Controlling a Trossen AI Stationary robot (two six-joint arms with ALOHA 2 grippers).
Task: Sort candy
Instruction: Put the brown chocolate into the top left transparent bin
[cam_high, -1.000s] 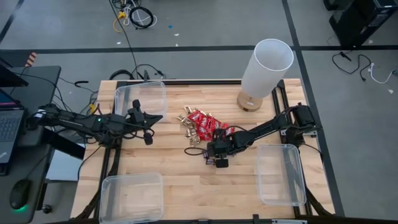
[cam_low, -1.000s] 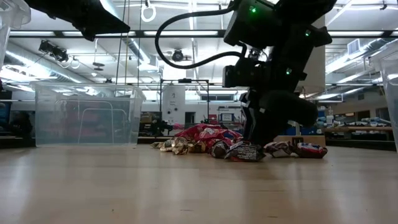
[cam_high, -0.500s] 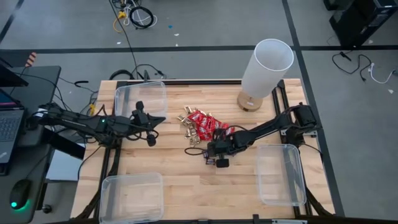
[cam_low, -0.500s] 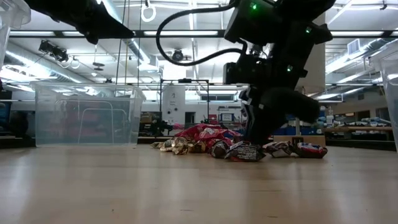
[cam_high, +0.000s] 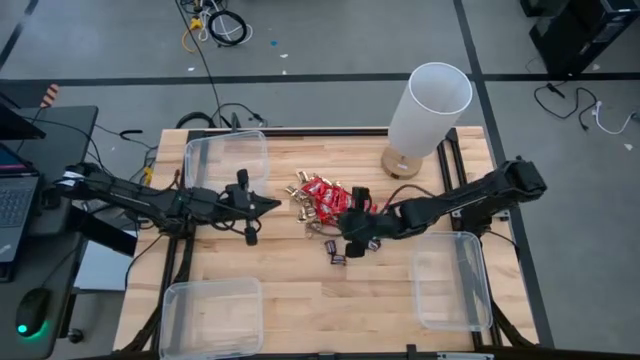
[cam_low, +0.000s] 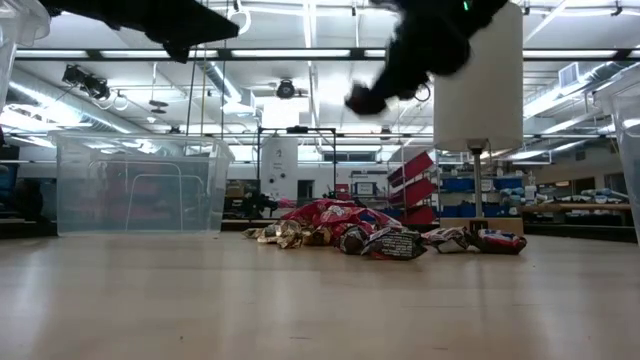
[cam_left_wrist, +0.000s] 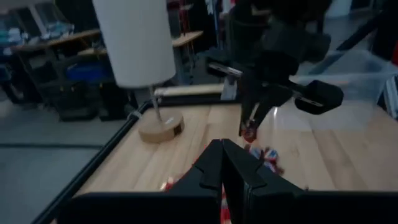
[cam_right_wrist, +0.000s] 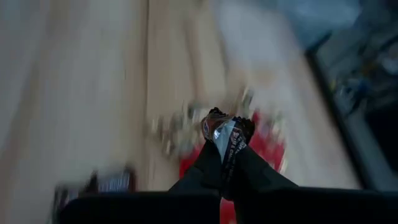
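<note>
A pale wooden table (cam_high: 300, 270) carries the candy (cam_high: 322, 201), three clear bins (cam_high: 226, 158) and a white lamp (cam_high: 425, 115).

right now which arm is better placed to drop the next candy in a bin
Right. The right gripper is shut on a dark mini bar, lifted above the candy pile, with a clear bin beside that arm. The left gripper is shut and carries nothing.

A heap of small wrapped sweets (cam_high: 322, 200) lies mid-frame on the pale wooden surface (cam_high: 290, 270). The white cylindrical lamp (cam_high: 428, 112) stands upper right. Clear plastic bins sit upper left (cam_high: 226, 158), lower left (cam_high: 211, 314) and lower right (cam_high: 451, 279). Three loose pieces (cam_high: 337, 252), apparently, lie just below the heap.
</note>
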